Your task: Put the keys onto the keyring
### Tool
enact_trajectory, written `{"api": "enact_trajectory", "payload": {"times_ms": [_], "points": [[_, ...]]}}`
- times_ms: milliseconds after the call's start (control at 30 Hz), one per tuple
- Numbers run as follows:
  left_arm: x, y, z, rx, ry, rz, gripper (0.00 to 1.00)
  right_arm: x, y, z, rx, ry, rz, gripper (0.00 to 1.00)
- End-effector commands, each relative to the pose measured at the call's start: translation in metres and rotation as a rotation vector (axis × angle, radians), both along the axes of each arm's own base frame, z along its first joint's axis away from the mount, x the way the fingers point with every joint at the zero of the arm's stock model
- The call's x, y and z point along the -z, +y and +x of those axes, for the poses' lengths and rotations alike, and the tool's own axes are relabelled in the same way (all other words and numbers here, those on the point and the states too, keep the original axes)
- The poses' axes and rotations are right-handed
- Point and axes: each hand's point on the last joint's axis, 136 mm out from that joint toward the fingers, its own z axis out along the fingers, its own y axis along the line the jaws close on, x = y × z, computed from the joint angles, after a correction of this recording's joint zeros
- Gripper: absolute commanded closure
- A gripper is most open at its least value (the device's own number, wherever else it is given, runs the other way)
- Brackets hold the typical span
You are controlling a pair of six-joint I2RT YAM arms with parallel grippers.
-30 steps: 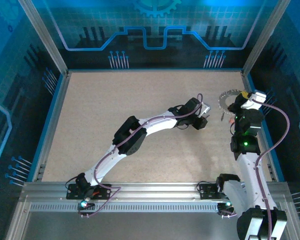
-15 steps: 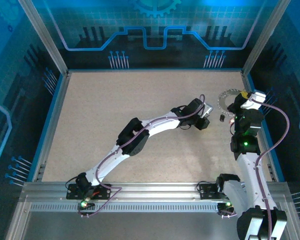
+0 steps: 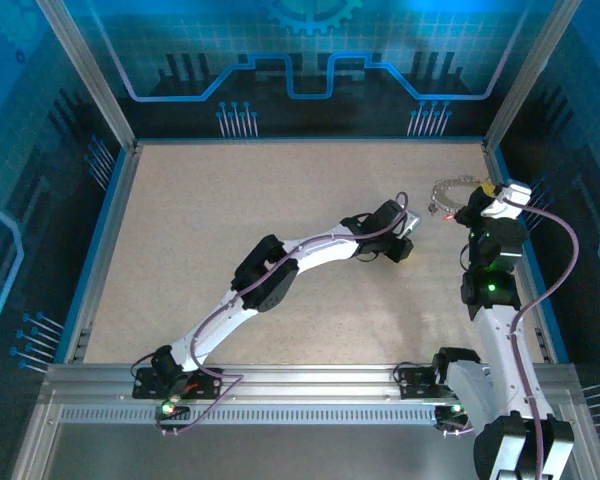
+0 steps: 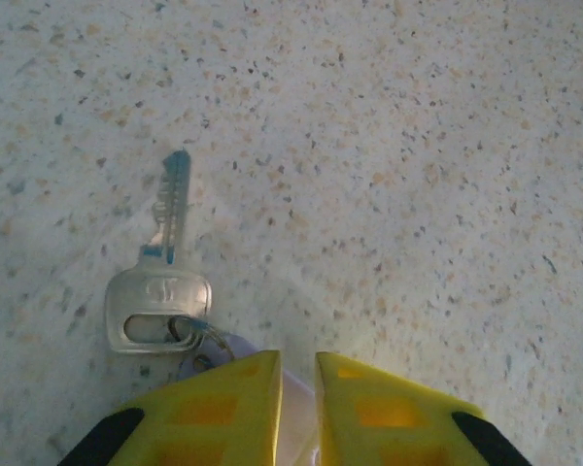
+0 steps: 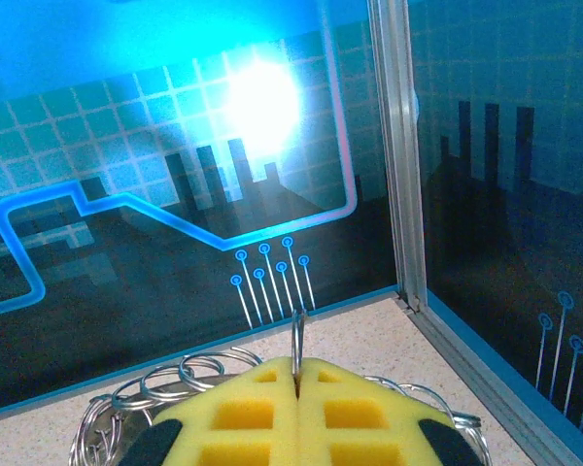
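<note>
Top view: a large grey-silver wire keyring [image 3: 446, 192] is gripped by the right gripper [image 3: 475, 208] near the far right corner of the speckled beige tabletop [image 3: 280, 180]. Left wrist: the left gripper [image 4: 297, 379] is nearly closed on a pale tab [image 4: 212, 351] ringed to a flat silver key [image 4: 159, 296]. Right wrist: the jaws are fully shut on a thin wire keyring [image 5: 296, 335].

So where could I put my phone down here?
Left half of the table, between left wall and left arm, is bare; so is the near patch between it and the right arm. Crowded: far right, with ring, key, left gripper, right gripper.
</note>
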Motion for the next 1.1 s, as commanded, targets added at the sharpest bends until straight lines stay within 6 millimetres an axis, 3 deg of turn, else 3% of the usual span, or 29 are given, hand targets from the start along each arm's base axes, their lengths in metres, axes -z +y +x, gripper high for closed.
{"api": "enact_trajectory", "payload": {"times_ms": [0,200,400,633,833,900,1067], "points": [[0.018,0.029,-0.019,-0.019,0.032,0.088,0.82,-0.036,-0.004,-0.009,0.013,-0.112,-0.009,1.00],[0.028,0.065,-0.049,0.038,0.042,0.165,0.81,-0.038,0.000,-0.010,-0.006,-0.113,-0.011,1.00],[0.042,0.125,-0.079,0.057,0.008,0.288,0.80,-0.036,0.010,-0.006,-0.071,-0.106,-0.024,1.00],[0.039,0.196,-0.118,-0.018,0.079,0.315,0.78,-0.033,0.051,0.005,-0.272,-0.094,-0.098,1.00],[0.028,0.240,-0.142,-0.072,0.102,0.345,0.77,-0.034,0.106,0.005,-0.483,-0.137,-0.236,1.00],[0.022,0.251,-0.147,-0.083,0.093,0.355,0.77,-0.033,0.135,0.001,-0.595,-0.156,-0.309,1.00],[-0.003,0.273,-0.159,-0.118,0.060,0.349,0.75,-0.022,0.213,-0.034,-0.888,-0.251,-0.597,1.00]]}}
